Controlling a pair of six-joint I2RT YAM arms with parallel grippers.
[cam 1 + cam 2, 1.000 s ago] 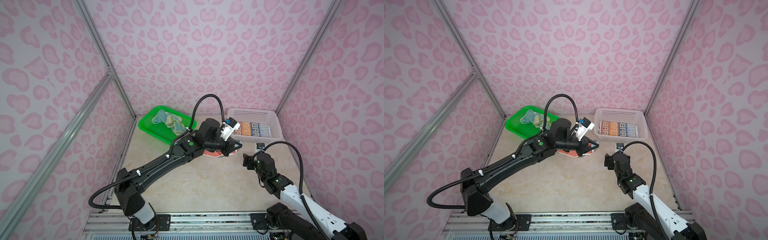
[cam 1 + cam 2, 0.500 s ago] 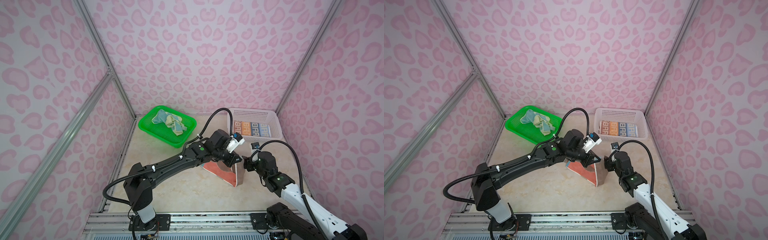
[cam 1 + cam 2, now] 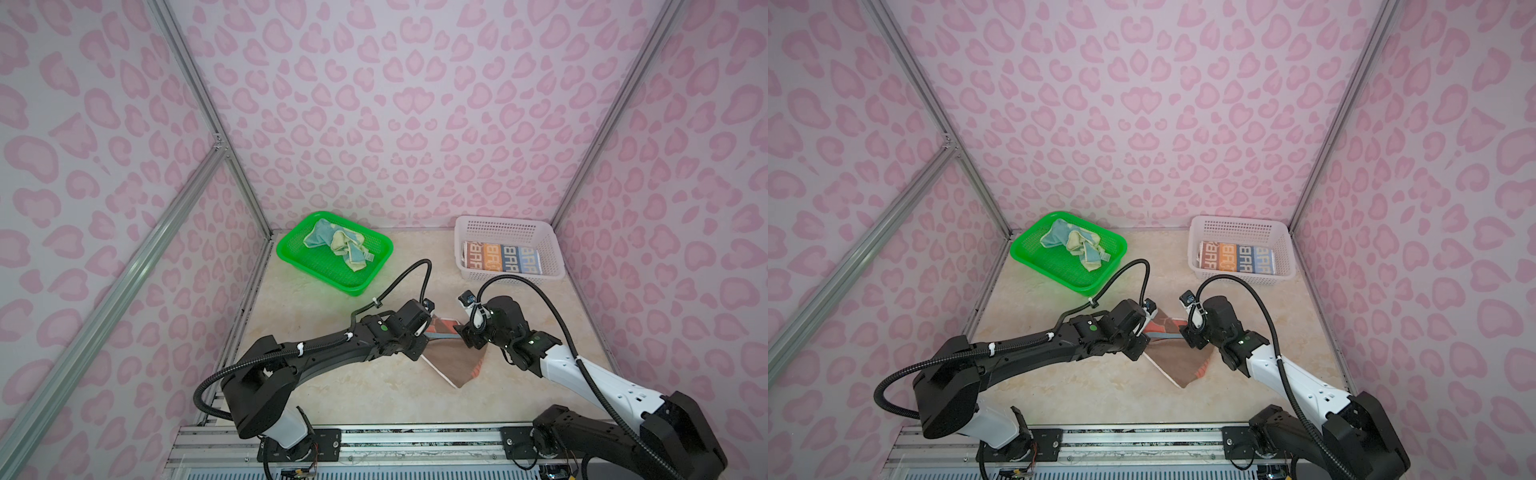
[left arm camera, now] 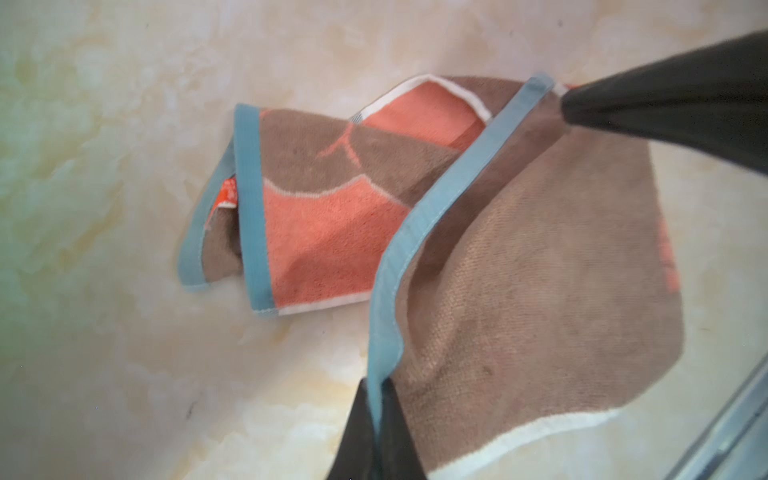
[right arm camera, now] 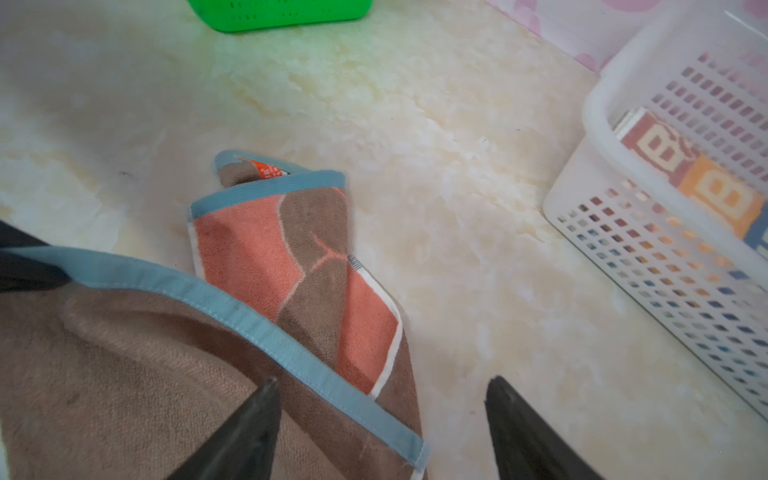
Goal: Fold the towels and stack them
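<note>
An orange towel with a brown bear and a blue hem [image 3: 453, 361] hangs half lifted over the table's middle, its far part folded on the surface [image 5: 291, 266]. My left gripper [image 4: 376, 384] is shut on the blue hem [image 4: 419, 216] and holds that edge up [image 3: 422, 332]. My right gripper [image 5: 380, 386] stands open at the hem's other corner [image 3: 465, 332], one fingertip [image 5: 257, 415] over the brown cloth and the other over bare table. A folded lettered-blocks towel [image 3: 500, 257] lies in the white basket. A crumpled pale yellow and teal towel [image 3: 1075, 245] sits in the green basket.
The green basket [image 3: 353, 289] stands at the back left and the white basket [image 3: 498, 226] at the back right, close to my right gripper [image 5: 665, 249]. Pink patterned walls close in three sides. A metal rail [image 3: 374, 436] runs along the front.
My left gripper has carried the orange towel from near the white basket toward the front, and it now drapes down onto the table. My right gripper has moved in to the towel's hem.
</note>
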